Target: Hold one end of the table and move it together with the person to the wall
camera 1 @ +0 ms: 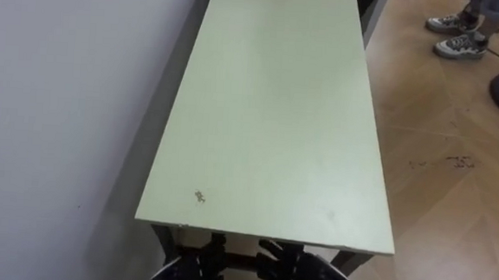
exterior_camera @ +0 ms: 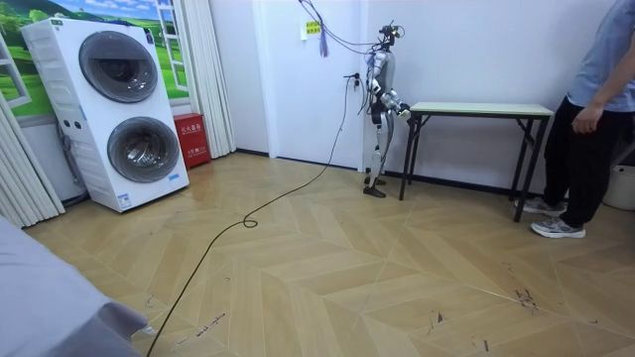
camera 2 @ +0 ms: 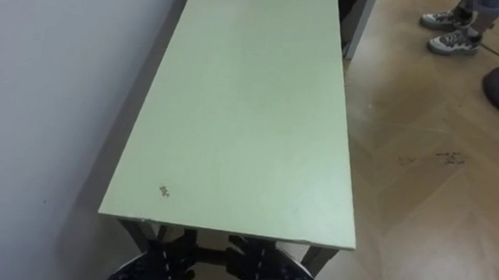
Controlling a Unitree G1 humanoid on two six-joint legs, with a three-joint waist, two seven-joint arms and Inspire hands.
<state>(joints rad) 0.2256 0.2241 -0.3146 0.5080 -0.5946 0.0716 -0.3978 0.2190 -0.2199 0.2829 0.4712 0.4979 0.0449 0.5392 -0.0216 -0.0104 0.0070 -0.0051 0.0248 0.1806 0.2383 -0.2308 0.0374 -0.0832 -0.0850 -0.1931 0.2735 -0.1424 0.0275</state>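
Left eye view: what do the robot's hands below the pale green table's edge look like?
The left hand and right hand are black, built of segmented parts dotted with small pale specks. In the room view the arms look silver-grey with dark sections.

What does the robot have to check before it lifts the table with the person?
1. Robot at its end of the table: ok, left hand and right hand are under the near edge.
2. Hold on the table: cannot tell.
3. Person holding the far end: not ok, stands beside it, visible hand hanging free.
4. Tabletop bare: ok.
5. Space by the wall: not ok, table runs close along it.
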